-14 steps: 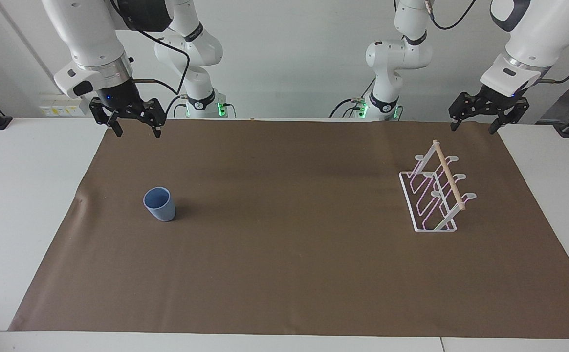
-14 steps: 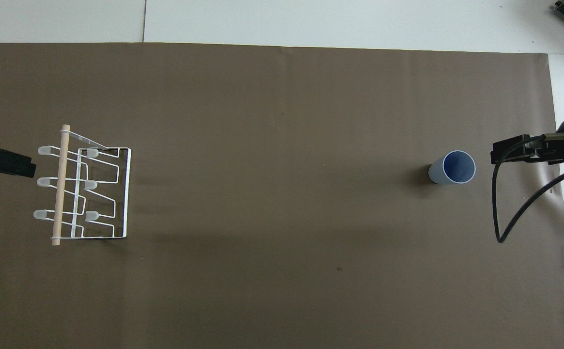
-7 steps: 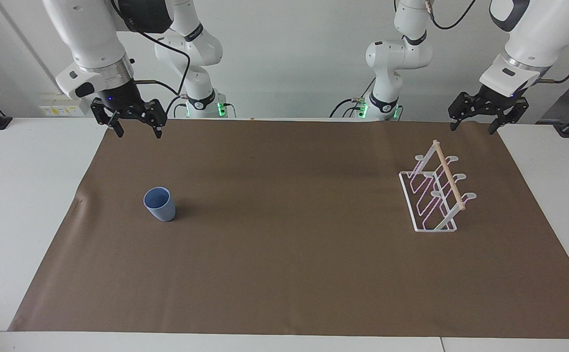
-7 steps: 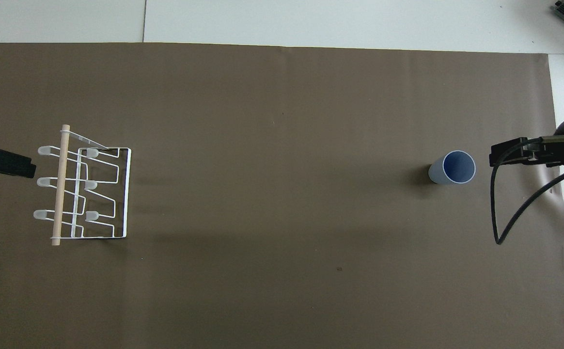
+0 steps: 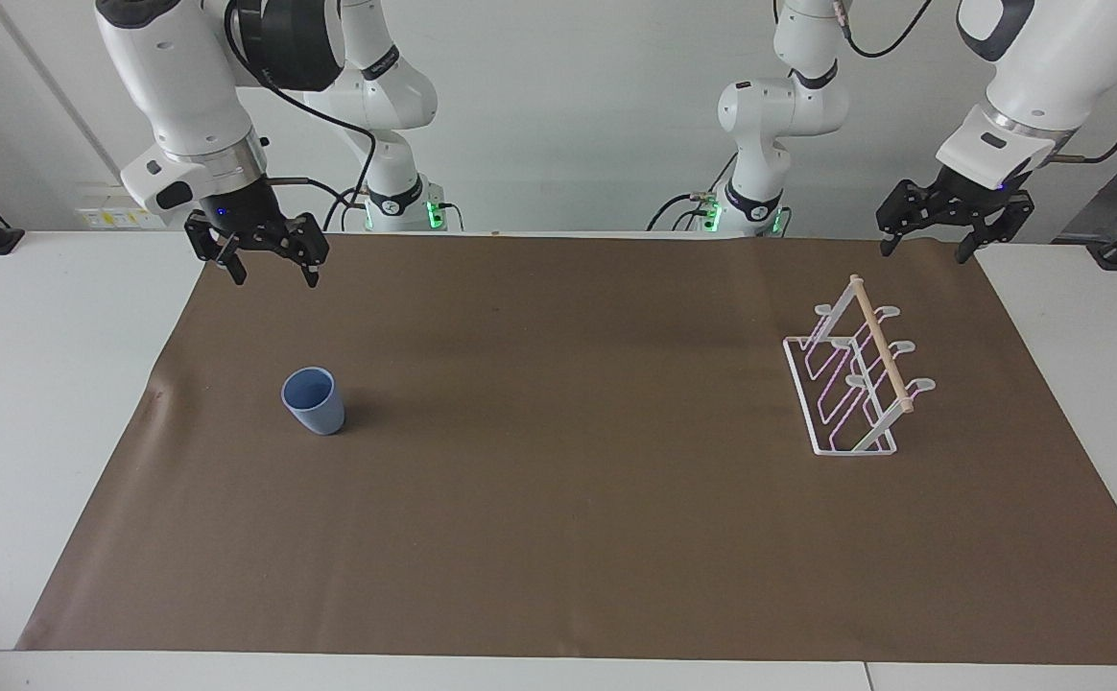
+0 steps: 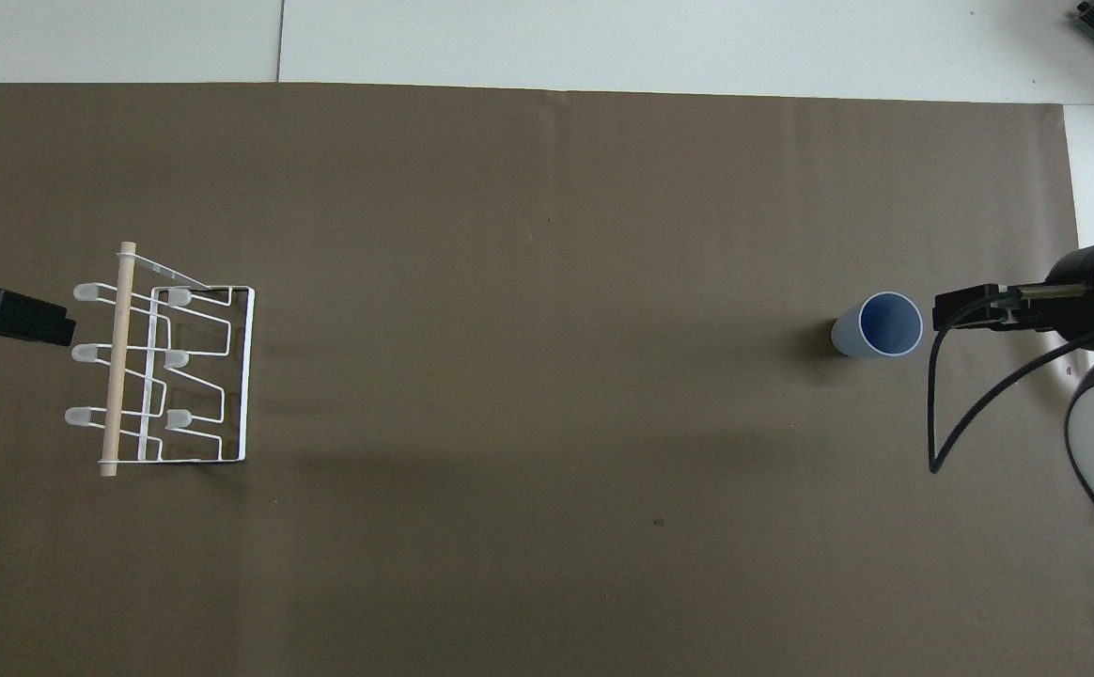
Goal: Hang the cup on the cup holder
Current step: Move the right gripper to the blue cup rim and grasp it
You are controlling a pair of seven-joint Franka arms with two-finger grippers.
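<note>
One cup (image 5: 313, 401) stands upright, mouth up, on the brown mat (image 5: 558, 537) toward the right arm's end of the worktop (image 5: 31, 384); in the overhead view it sits at about 3 o'clock from the mat's middle. It is light blue, has no handle, and nothing touches it.

One cup holder (image 5: 851, 379) stands on the same mat toward the left arm's end, at about 9 o'clock from the mat's middle in the overhead view, well apart from the cup. It is a white wire rack with one rectangular base, one light wooden rod (image 5: 881, 344) slanting across its top, and six rounded prong tips counted from above, three on each side of the rod. No cup hangs on it.

Two arms are in view, each with one gripper. The right gripper (image 5: 270, 277) hangs in the air over the mat, toward the right arm's end; its jaws are released and hold nothing. In the overhead view its tip shows just at 3 o'clock of the cup, though the facing view shows it raised and clear of the cup.

The left gripper (image 5: 923, 251) hangs over the mat's edge at the left arm's end, above and apart from the cup holder, jaws released and empty.
</note>
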